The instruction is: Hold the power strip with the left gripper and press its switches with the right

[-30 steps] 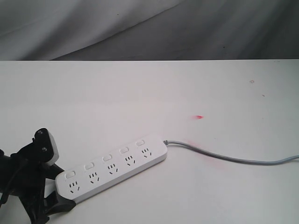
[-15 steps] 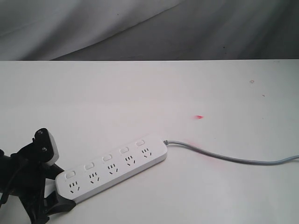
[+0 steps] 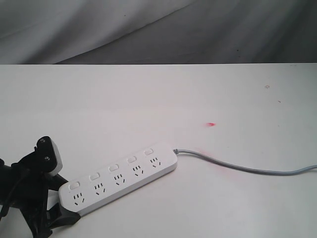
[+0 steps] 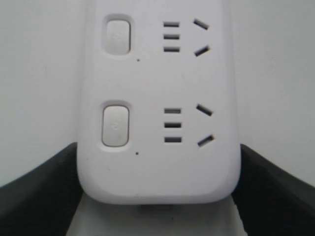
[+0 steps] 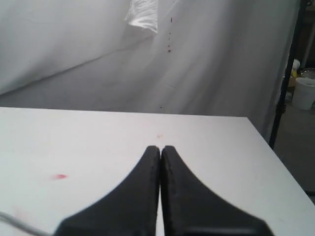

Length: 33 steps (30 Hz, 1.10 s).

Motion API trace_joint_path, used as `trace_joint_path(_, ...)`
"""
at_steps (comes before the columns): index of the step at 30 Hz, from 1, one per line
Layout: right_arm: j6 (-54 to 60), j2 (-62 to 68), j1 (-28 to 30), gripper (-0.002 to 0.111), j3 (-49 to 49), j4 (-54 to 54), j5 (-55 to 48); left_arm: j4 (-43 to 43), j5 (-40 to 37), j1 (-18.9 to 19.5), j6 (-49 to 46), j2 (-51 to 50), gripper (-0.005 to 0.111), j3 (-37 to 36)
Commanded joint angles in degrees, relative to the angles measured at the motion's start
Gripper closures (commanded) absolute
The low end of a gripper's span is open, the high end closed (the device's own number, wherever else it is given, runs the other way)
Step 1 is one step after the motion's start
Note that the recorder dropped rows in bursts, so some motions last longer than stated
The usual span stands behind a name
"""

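The long white power strip (image 3: 119, 178) lies slanted on the white table at the lower left, with its grey cable (image 3: 247, 168) trailing off to the right. Five small white switches (image 3: 113, 167) run along its far edge. My left gripper (image 3: 63, 198) is shut on the strip's near end; the left wrist view shows black fingers (image 4: 44, 187) against both sides of the strip (image 4: 157, 88), beside the end switch (image 4: 115, 125). My right gripper (image 5: 160, 148) is shut on nothing, hovering over bare table, and is out of the exterior view.
A small red mark (image 3: 211, 124) lies on the table beyond the strip's cable end. A grey cloth backdrop (image 3: 158, 29) hangs behind the table's far edge. The right wrist view shows the table's side edge (image 5: 275, 162) and a white bucket (image 5: 304, 92) beyond.
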State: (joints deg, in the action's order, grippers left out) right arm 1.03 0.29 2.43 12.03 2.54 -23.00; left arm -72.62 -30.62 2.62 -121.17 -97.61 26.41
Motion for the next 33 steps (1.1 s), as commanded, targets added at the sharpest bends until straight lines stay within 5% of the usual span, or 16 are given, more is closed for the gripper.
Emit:
trace_joint_path(1,0.0,-0.3,0.4,0.108,-4.5,-0.5,0.2,1.3,0.6,-0.2,1.2,-1.1,0.042,-0.7)
trace_joint_path(11,0.0,-0.3,0.4,0.108,-11.8,-3.3,2.0,1.3,0.6,-0.2,1.2,-1.1,0.042,-0.7)
trace_joint_path(33,-0.3,-0.3,0.3,0.108,-12.0,-3.6,3.5,1.2,0.7,-0.2,1.2,-1.1,0.042,-0.7)
